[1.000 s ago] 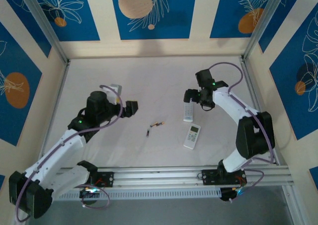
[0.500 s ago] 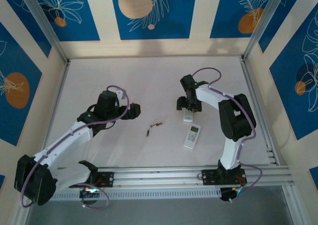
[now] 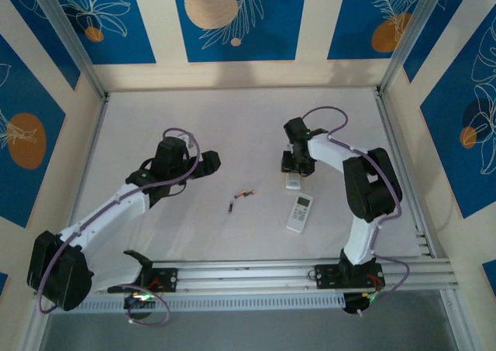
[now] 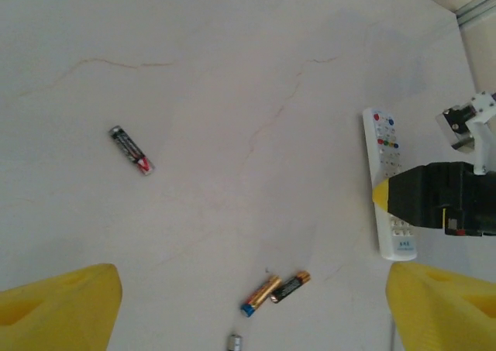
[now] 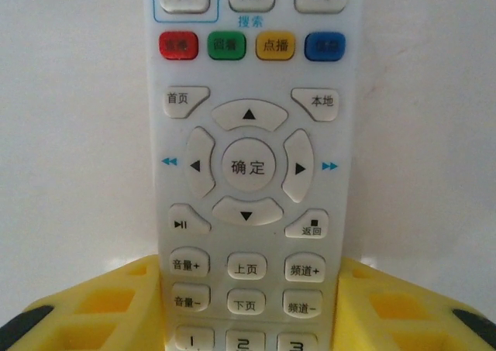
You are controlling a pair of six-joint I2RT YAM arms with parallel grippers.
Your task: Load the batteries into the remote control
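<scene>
Likely for flipping, right gripper [image 5: 248, 308] clamps face-up white TV remote [image 5: 248, 165]; left gripper [image 3: 211, 163], jaws wide, aims at the same remote.

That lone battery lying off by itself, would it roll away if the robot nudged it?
Probably. The battery is a smooth cylinder lying on its side on the flat table, so a sideways push would likely roll it. It looks tiny and thin, so probably light, stiff, and tricky to pinch.
</scene>
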